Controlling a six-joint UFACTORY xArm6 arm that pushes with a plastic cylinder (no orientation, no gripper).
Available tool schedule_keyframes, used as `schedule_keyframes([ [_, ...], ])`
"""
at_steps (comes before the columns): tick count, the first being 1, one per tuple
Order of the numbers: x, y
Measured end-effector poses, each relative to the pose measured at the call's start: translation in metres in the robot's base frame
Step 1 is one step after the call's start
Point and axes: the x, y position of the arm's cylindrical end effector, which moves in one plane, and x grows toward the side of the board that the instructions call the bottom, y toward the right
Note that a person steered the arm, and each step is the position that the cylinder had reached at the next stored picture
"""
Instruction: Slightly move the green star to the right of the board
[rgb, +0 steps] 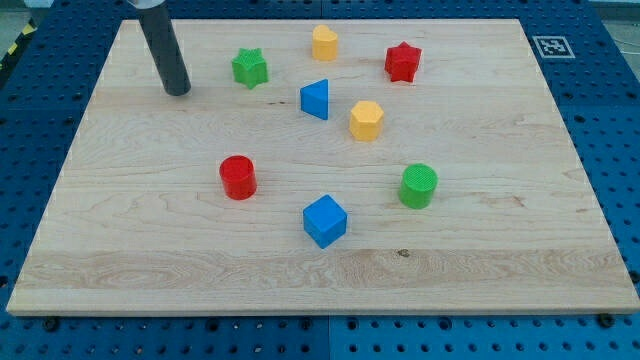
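Observation:
The green star sits on the wooden board near the view's top, left of centre. My tip rests on the board to the star's left and slightly lower, a clear gap between them. The dark rod rises from the tip toward the view's top left. Nothing touches the star.
A yellow block and a red star lie right of the green star. A blue triangle and a yellow hexagon lie lower right. A red cylinder, blue cube and green cylinder sit lower.

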Motion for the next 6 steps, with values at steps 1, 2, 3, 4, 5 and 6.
schedule_keyframes([
  [1,-0.022,0.000],
  [2,-0.045,0.000],
  [3,-0.051,0.000],
  [4,-0.051,0.010],
  [5,-0.051,0.022],
  [6,-0.051,0.032],
])
